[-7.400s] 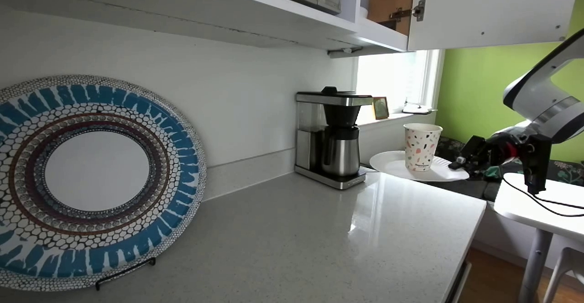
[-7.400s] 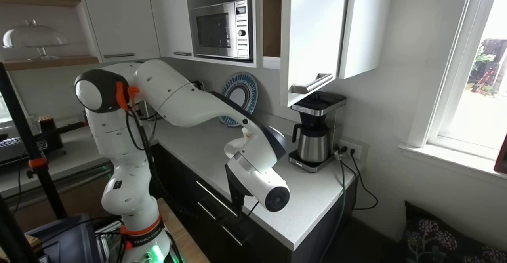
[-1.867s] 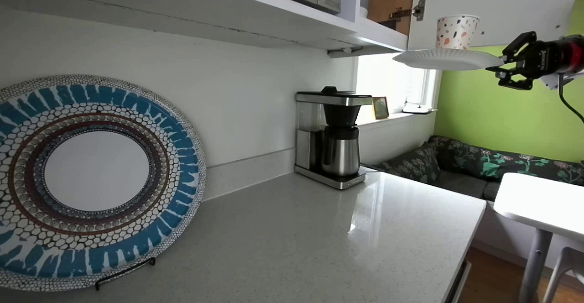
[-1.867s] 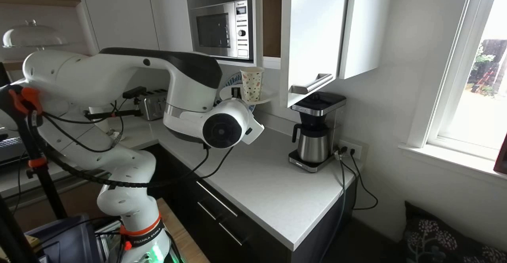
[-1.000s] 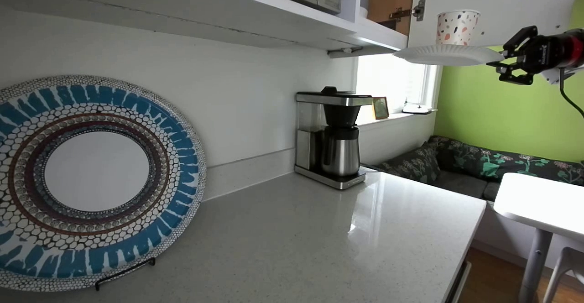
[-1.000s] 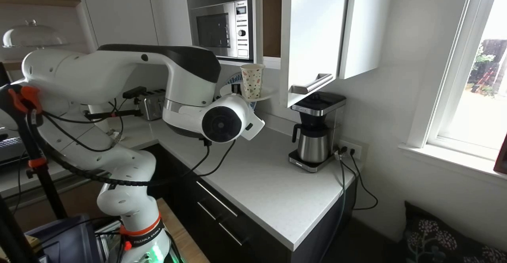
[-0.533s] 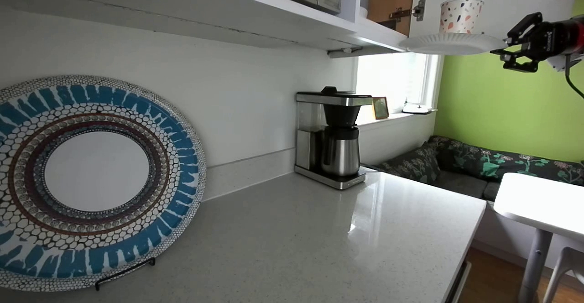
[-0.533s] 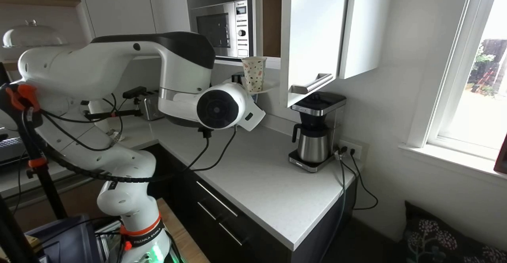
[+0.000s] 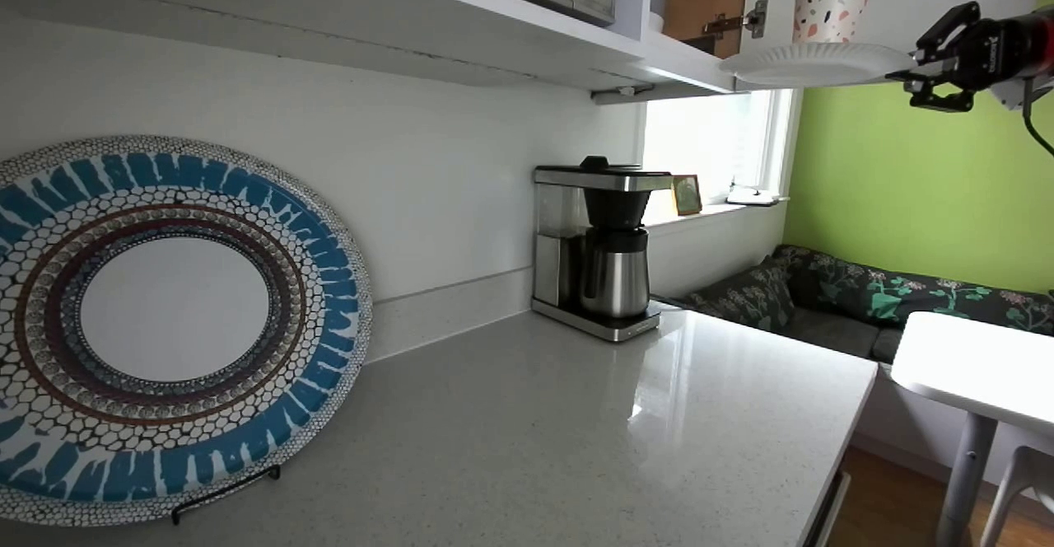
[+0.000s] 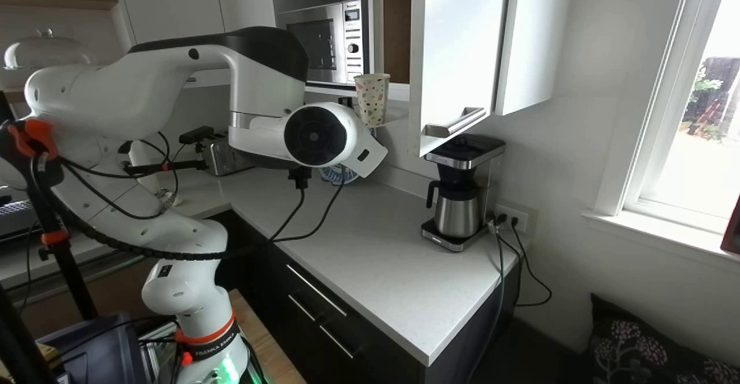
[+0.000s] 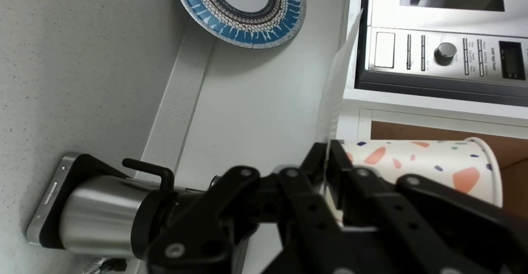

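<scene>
- Wide, pale-grey, speckled, glossy countertop (image 9: 494, 432), with a bright reflection across its far end in an exterior view;
- jointed white robot arm (image 10: 144, 100) with black trim, bent at several joints, upper links raised well above the countertop;
- flat white cabinet door (image 10: 462, 60), swung open, high over the countertop;
- box-shaped silver-and-black microwave oven (image 10: 326, 43), built in above the countertop;
- large round platter (image 9: 175, 308) patterned in blue, white and brown, tilted back on a thin black wire stand (image 9: 226, 494);
- angular black-and-steel coffee maker (image 9: 613, 209), upright on the countertop, with a cylindrical steel carafe (image 10: 457, 216) on its base;
- round white paper plate (image 9: 815, 69) with a fluted rim, up in the air well above the countertop, roughly level; in an exterior view, in front of the open cabinet door, though how near in depth, cannot tell;
- black two-fingered gripper (image 11: 328, 154), at one edge of the paper plate;
- tapered white paper cup (image 9: 832, 13) with coral, navy and green flecks, upright on the paper plate, mouth up, a little apart from the gripper;
- slim black fingers (image 11: 314, 158), drawn almost together, with just the thin rim of the paper plate pinched between.
</scene>
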Robot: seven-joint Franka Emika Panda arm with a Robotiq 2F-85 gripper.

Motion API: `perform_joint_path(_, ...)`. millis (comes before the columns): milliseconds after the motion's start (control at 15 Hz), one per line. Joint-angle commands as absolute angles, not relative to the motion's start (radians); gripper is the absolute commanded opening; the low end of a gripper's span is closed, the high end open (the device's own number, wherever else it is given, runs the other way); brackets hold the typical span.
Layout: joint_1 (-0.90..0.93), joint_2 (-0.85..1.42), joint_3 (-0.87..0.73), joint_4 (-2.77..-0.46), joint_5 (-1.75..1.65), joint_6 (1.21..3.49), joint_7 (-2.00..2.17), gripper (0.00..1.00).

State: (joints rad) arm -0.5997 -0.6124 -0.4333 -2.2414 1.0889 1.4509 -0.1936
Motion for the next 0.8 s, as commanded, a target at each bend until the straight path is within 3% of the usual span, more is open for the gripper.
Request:
perform_joint_path(0,-0.588,-0.611,-0.424,-2.214,1.094,1.469,-0.153,0.02)
perform_joint_path(667,-0.563,-0.610,-0.409,-2.160,1.101,1.502,-0.113,0.02)
perform_joint_path(733,-0.562,-0.614,-0.424,-2.173,1.082,1.483,-0.139,0.06)
